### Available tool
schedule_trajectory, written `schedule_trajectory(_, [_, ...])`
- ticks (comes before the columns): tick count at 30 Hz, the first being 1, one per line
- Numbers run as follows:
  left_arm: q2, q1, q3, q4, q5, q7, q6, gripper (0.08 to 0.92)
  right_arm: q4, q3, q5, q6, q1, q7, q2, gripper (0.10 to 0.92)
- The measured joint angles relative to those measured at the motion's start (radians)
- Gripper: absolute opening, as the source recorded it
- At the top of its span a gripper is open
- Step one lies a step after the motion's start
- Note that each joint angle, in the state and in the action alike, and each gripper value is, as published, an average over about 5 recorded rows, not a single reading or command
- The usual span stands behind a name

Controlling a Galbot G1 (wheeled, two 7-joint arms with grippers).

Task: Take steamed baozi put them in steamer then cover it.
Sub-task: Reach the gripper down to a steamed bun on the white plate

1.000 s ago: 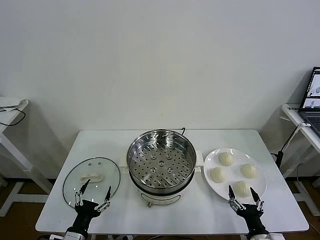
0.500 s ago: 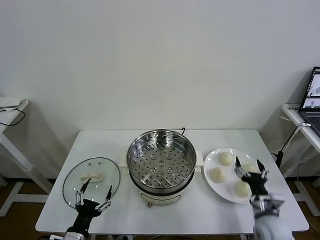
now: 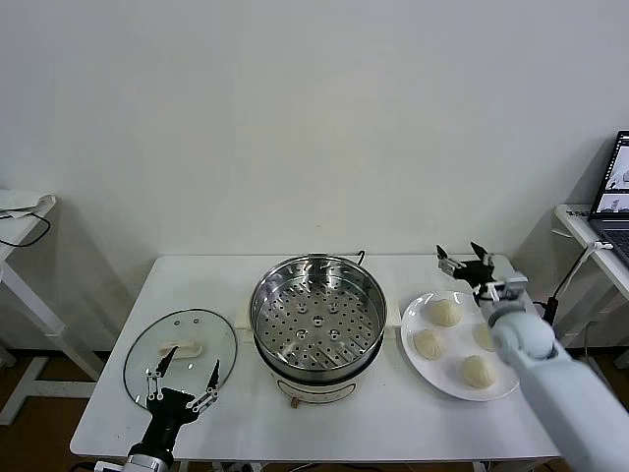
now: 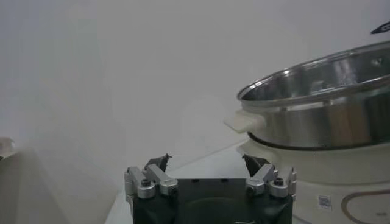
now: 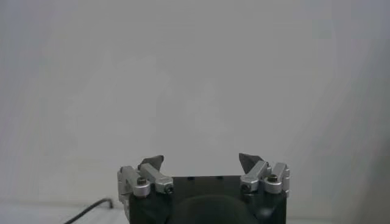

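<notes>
The left hand (image 3: 183, 383) waits at the near left edge of the table (image 3: 324, 418), just by the near rim of the cover (image 3: 181, 352), and its fingers are apart and hold nothing. The cover lies flat on the left side of the table, with its cream handle on top. It is glass, so it looks heavy and could break or slip, and the handle is the best place to hold it. In the middle stands the steamer (image 3: 316, 320), open and with nothing in it, showing its tray full of holes. To the right of it sits a white plate (image 3: 423, 366) with the four steamed baozi (image 3: 478, 371) on it. They look soft and light, so a hard squeeze would likely squash them. It seems best to take one by its round sides with a gentle hold. The right hand (image 3: 464, 263) is up high over the far edge of the plate, past the far bun, with its fingers wide apart and nothing in them. The right arm lies across part of the plate and hides a bit of one bun. The tall steamer wall stands between the buns and the tray, so a bun must go up and over it. Far right, a laptop (image 3: 615, 192) sits on another table, well away.
</notes>
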Motion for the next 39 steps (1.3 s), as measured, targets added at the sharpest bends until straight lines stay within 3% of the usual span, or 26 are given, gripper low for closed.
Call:
schedule_trajectory(10, [-0.002, 0.002, -0.001, -0.003, 0.000, -0.004, 0.002, 0.823, -0.277, -0.250, -0.271, 0.049, 0.316, -0.583, -0.011, 0.823])
schedule_trajectory(17, [-0.008, 0.004, 0.001, 0.008, 0.000, -0.005, 0.000, 0.823, -0.399, -0.376, -0.520, 0.092, 0.487, -0.857, 0.029, 0.823])
schedule_trajectory(27, [-0.016, 0.011, -0.001, 0.016, 0.000, -0.006, -0.005, 0.823, -0.514, -0.492, -0.779, 0.151, 0.603, -1.008, 0.113, 0.823])
schedule_trajectory(39, [-0.021, 0.024, -0.004, 0.021, 0.003, -0.008, -0.008, 0.823, -0.573, -0.525, -0.942, 0.191, 0.600, -1.050, 0.179, 0.823])
